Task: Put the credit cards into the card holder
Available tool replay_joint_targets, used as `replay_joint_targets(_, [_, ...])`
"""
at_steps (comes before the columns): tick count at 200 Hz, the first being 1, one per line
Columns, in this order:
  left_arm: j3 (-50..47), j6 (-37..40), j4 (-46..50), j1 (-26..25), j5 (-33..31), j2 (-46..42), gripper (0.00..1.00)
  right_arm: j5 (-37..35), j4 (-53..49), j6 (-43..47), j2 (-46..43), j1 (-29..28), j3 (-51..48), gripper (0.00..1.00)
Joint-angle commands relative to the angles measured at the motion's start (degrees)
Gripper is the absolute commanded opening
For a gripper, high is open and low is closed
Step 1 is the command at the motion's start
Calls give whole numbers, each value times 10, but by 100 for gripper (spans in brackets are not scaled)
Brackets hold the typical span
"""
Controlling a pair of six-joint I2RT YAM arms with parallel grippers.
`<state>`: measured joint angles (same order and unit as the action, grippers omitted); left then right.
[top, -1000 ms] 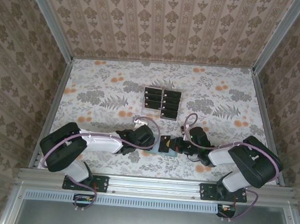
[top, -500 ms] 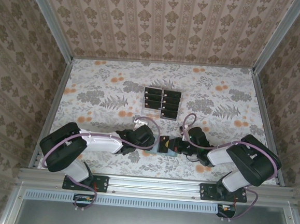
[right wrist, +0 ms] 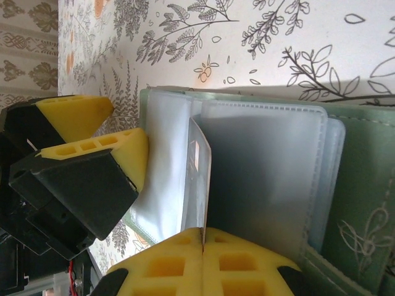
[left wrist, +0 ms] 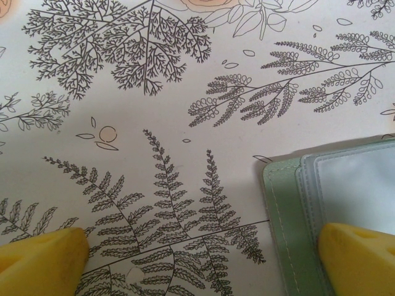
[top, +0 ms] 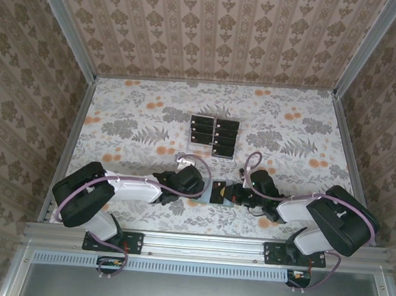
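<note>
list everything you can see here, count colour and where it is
cards: several, black, in two columns in the rack at mid-table
rack: one, clear plastic, mid-table
card: one, black with a small orange mark, at the right gripper's tips over the card holder
card holder: one, sage green with clear sleeves, lying open near the table's front, between the two grippers
table cover: one, white with grey leaves and orange flowers
walls: three, beige patterned wallpaper, around the table
left gripper: one, yellow tips, open, one tip over the card holder's edge
right gripper: one, yellow tips, shut on what looks like the card, seen edge-on at the sleeves
</note>
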<state>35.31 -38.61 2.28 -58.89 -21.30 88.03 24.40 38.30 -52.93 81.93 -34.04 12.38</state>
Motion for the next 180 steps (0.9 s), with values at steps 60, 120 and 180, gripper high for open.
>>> replay_joint_targets(60, [-30,-7,64,0,0,30,100,-9,-25,-12,51,-5,3,0])
replay_joint_targets(120, [-30,-6,64,0,0,32,100,-8,-11,-17,70,-6,12,0])
replay_joint_targets(180, [-31,-6,64,1,0,31,100,-14,-11,-23,64,-6,1,0])
